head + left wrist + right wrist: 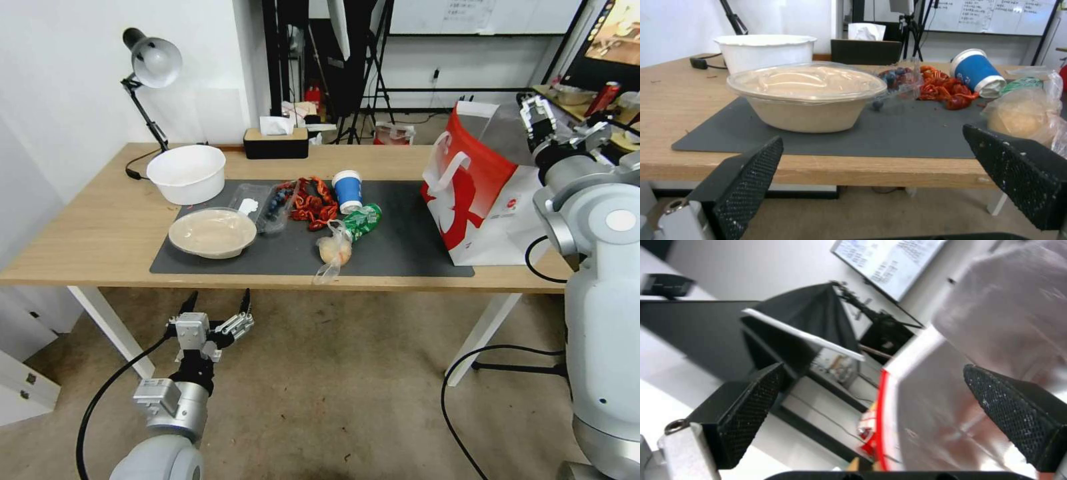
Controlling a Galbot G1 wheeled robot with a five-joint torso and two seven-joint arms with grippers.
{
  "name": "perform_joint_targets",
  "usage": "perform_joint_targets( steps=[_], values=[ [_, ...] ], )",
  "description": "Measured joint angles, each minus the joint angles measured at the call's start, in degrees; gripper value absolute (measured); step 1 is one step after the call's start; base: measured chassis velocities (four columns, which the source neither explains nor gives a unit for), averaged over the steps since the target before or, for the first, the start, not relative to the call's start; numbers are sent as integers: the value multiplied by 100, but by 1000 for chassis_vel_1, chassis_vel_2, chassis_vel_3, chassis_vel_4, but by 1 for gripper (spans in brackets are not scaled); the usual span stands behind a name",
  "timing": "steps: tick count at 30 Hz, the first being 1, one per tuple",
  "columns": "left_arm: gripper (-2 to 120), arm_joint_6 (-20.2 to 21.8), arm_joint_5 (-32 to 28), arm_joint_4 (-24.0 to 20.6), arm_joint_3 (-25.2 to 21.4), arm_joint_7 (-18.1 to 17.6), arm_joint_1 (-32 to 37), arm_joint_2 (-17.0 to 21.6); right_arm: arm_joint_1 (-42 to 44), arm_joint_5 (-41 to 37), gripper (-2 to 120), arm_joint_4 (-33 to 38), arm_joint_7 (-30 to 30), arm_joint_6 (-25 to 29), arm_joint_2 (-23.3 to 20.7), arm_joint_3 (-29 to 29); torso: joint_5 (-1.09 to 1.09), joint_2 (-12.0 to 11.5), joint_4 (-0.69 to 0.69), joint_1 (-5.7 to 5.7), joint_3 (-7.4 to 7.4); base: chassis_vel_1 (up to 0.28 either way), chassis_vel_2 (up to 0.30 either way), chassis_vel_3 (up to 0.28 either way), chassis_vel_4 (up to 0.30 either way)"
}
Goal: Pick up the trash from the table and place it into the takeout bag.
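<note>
Below the table's [80,233] near edge in the head view, the left gripper [217,313] hangs with jaws apart, empty, trash on the mat, right gripper [541,127] over the takeout bag [480,193] at the right end. Left wrist view: lidded dish [806,96] nearest, likely first pick after rising; white bowl [764,50] crowds behind. Right wrist view: jaws apart above the bag's liner.

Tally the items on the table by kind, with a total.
Bowls/dishes: 2, white bowl, lidded dish
Cups: 1, blue cup
Bags: 2, takeout bag, clear bag
Wrappers: 1, green wrapper
Clear trays: 1, blueberry tray
Red scraps: 1 pile
Tissue box: 1
Lamp: 1
Mat: 1
Total: 11
</note>
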State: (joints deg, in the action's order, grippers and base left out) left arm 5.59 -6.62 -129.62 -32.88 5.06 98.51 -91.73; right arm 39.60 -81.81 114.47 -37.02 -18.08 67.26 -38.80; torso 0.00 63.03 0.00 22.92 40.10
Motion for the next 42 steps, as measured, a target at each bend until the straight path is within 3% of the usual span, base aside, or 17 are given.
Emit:
perform_joint_targets(
  steps=[6,10,12,13,17,30,42],
  values=[
    [100,-1,-1,6,-6,0,-6,2,333,542,100,323,689,99,-122,129,0,0,1,0,0,0,0,0,0],
    [100,-6,-1,16,2,0,-6,-2,763,1419,100,582,1311,155,-222,260,-1,0,0,0,0,0,0,0,0],
    [100,-10,-1,18,13,1,-9,-4,1209,2244,100,781,1941,187,-309,345,0,0,0,0,0,0,0,0,0],
    [100,-10,-1,18,13,1,-9,-4,1209,2244,100,781,1941,187,-309,345,0,0,0,0,0,0,0,0,0],
    [100,-16,-2,26,14,1,-18,9,1943,3437,100,1147,2541,299,-506,509,0,0,-2,0,0,0,0,0,0],
    [100,-92,-27,63,21,-5,-51,46,3605,5619,100,1516,2404,952,-601,1102,-1,0,0,-1,0,0,0,0,0],
    [100,-199,-40,112,-27,-5,-53,58,4803,6943,100,915,1997,2228,-238,1772,-1,0,0,-1,0,0,0,0,0]
  ],
)
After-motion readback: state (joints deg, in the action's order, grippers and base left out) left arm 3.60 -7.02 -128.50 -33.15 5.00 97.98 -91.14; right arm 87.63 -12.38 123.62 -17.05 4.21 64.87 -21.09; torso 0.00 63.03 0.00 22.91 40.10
